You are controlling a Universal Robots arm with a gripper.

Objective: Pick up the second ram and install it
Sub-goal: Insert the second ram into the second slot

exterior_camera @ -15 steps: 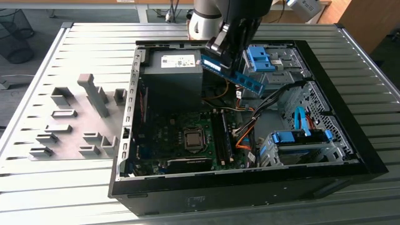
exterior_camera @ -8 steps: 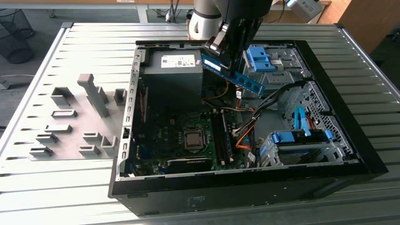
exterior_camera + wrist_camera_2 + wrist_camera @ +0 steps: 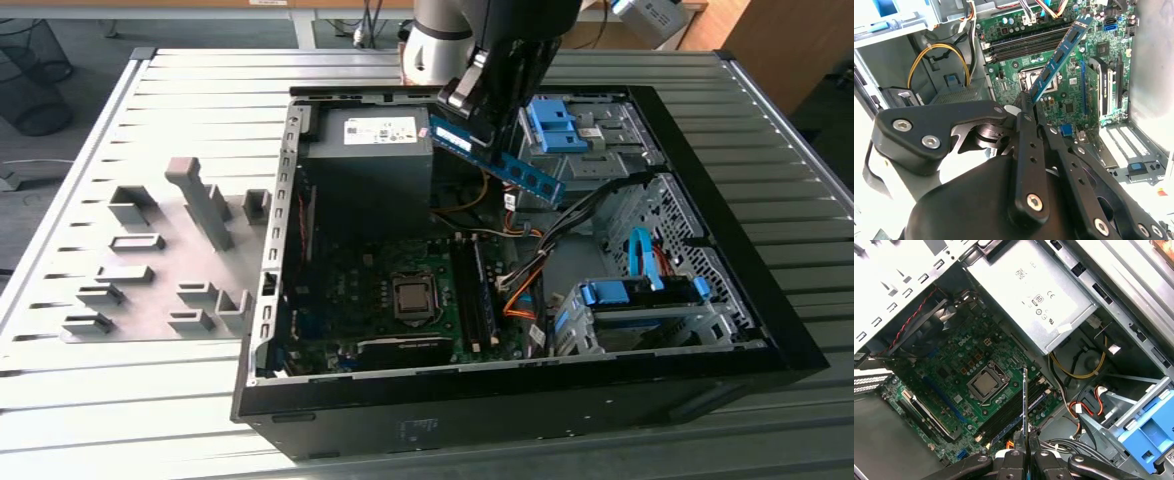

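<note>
I have my fingers (image 3: 1026,135) clamped on the second ram (image 3: 1061,52), pickup done; the memory slots (image 3: 1019,47) lie well beyond them, so it isn't seated yet.

Blue-green ram (image 3: 1060,55), green motherboard (image 3: 959,360)

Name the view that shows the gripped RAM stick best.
The second wrist view: the second ram shows its chip face lengthwise. The exterior view shows it tilted over the case; the first wrist view, edge-on.
</note>
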